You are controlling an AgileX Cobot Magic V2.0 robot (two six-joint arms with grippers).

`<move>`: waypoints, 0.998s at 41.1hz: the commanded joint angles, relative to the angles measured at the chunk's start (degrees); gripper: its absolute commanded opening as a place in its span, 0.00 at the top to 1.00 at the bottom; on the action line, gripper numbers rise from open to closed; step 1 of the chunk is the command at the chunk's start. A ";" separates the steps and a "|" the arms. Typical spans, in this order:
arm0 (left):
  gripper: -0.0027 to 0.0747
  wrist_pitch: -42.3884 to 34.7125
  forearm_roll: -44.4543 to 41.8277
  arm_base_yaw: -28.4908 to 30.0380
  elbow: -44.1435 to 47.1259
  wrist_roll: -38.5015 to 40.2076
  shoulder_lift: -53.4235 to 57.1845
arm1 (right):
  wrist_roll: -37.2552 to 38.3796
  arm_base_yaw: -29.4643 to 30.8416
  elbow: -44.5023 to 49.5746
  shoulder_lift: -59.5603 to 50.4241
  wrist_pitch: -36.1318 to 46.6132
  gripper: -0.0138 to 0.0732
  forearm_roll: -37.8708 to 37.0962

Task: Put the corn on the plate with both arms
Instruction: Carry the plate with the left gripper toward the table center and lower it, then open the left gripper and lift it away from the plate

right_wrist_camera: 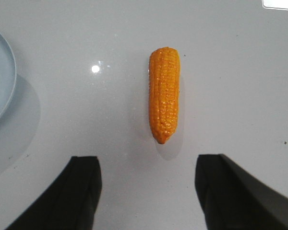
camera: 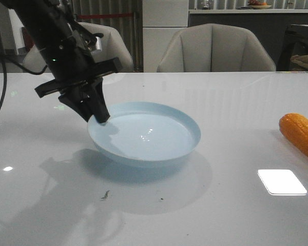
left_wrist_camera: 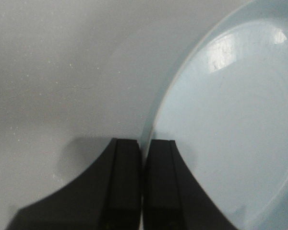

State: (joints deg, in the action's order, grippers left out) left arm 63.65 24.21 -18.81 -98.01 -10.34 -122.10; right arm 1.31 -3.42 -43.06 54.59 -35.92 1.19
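Plate (camera: 143,134) rim is pinched by left pincer (camera: 103,119); right pincer (right_wrist_camera: 146,191), wide open and empty, is best lowered squarely astride corn (right_wrist_camera: 164,94).

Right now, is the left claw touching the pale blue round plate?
Touching. In the left wrist view the left claw has its fingers closed on the pale blue round plate's rim, which runs between them; the front view agrees.
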 commanded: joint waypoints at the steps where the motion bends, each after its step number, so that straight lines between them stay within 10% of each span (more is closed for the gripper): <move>1: 0.84 0.80 1.94 -0.44 -1.82 -0.22 1.97 | 0.08 0.29 -1.99 -0.60 2.90 0.23 -0.18; 20: 0.52 4.37 1.91 -0.44 -2.00 -0.58 -1.14 | 0.08 0.29 -1.99 -0.60 2.90 0.23 -0.18; 41: 0.52 8.59 -0.43 -0.44 -27.54 -4.44 0.94 | 0.08 0.29 -1.99 -0.60 2.84 0.23 -0.18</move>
State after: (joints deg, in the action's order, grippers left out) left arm 69.99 23.68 -18.81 -119.31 -13.86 -126.37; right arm 1.31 -3.42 -43.06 54.59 -36.14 1.19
